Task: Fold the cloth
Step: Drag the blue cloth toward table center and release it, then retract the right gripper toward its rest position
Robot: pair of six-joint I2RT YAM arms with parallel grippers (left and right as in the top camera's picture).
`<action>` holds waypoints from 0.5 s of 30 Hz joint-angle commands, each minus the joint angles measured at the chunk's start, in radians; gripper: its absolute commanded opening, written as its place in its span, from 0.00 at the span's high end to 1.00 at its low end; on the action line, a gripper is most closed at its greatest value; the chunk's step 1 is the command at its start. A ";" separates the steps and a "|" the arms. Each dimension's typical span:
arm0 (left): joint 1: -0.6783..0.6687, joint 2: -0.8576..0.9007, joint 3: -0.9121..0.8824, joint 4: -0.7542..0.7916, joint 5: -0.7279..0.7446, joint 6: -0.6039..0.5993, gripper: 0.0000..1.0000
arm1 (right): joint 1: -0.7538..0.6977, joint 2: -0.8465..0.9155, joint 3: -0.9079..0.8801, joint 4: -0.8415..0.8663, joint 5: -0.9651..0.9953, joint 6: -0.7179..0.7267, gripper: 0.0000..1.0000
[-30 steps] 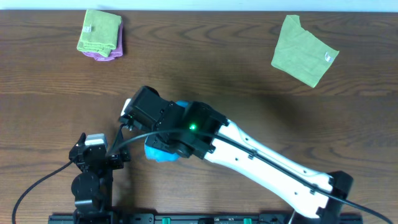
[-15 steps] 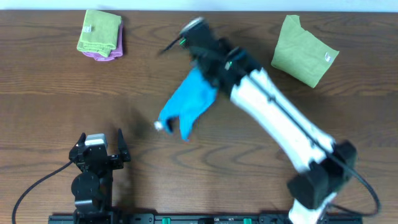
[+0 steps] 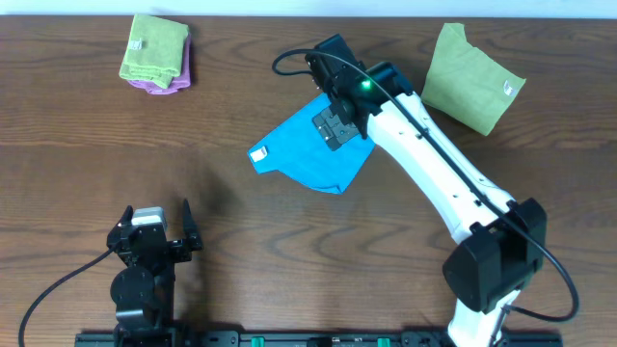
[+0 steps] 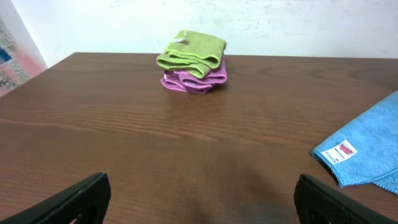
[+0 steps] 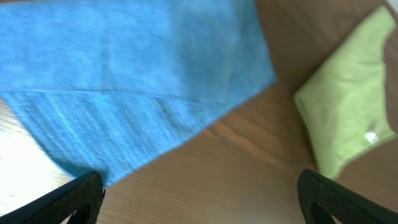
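The sky-blue cloth (image 3: 307,154) lies loose on the table's middle in a roughly triangular shape, its white tag (image 3: 260,154) at the left corner. Its far right part is hidden under my right arm. The right gripper (image 3: 335,69) hovers over the cloth's far edge. In the right wrist view the right gripper (image 5: 199,182) stands open over bare wood, and the cloth (image 5: 124,74) fills the upper left. My left gripper (image 3: 157,207) rests open near the front left edge. The left wrist view shows the left gripper (image 4: 200,190) empty and the cloth's tagged corner (image 4: 367,149) at far right.
A lime-green cloth folded on a purple one (image 3: 156,53) sits at the back left, and this stack (image 4: 193,57) also shows in the left wrist view. A second lime-green cloth (image 3: 470,77) lies at the back right, close to my right arm.
My right arm swung from the front left to the back middle with the cloth, then opened. The cloth dropped and now lies spread on the table. The left arm stayed still.
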 commanded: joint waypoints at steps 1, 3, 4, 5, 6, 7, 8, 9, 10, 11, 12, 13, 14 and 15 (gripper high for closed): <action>-0.005 -0.005 -0.027 -0.013 -0.009 -0.003 0.05 | -0.026 -0.016 -0.058 0.024 -0.064 -0.045 0.01; -0.005 -0.005 -0.027 -0.014 -0.009 -0.003 0.05 | -0.056 -0.016 -0.074 0.028 -0.096 -0.045 0.01; -0.005 -0.005 -0.027 -0.013 -0.009 -0.003 0.05 | -0.075 -0.016 -0.074 0.018 -0.146 -0.048 0.03; -0.005 -0.005 -0.027 -0.013 -0.009 -0.003 0.05 | -0.091 -0.016 -0.074 0.007 -0.191 -0.048 0.06; -0.005 -0.005 -0.027 -0.013 -0.010 -0.003 0.04 | -0.104 -0.017 -0.074 -0.008 -0.224 -0.048 0.09; -0.005 -0.005 -0.027 -0.013 -0.010 -0.003 0.05 | -0.113 -0.018 -0.074 -0.026 -0.241 -0.048 0.11; -0.005 -0.005 -0.027 -0.013 -0.009 -0.003 0.05 | -0.119 -0.018 -0.074 -0.052 -0.249 -0.048 0.14; -0.005 -0.005 -0.027 -0.013 -0.009 -0.003 0.05 | -0.120 -0.019 -0.074 -0.074 -0.252 -0.048 0.19; -0.005 -0.005 -0.027 -0.013 -0.009 -0.003 0.05 | -0.120 -0.022 -0.074 -0.090 -0.253 -0.047 0.22; -0.005 -0.005 -0.027 -0.013 -0.009 -0.003 0.05 | -0.119 -0.031 -0.074 -0.104 -0.262 -0.043 0.22; -0.005 -0.005 -0.027 -0.013 -0.009 -0.003 0.05 | -0.117 -0.044 -0.073 -0.113 -0.268 -0.043 0.21; -0.005 -0.005 -0.027 -0.013 -0.010 -0.003 0.05 | -0.116 -0.060 -0.073 -0.120 -0.270 -0.042 0.22; -0.005 -0.005 -0.027 -0.013 -0.010 -0.003 0.05 | -0.114 -0.085 -0.073 -0.130 -0.270 -0.031 0.21; -0.005 -0.005 -0.027 -0.013 -0.009 -0.003 0.05 | -0.114 -0.107 -0.073 -0.138 -0.270 -0.021 0.20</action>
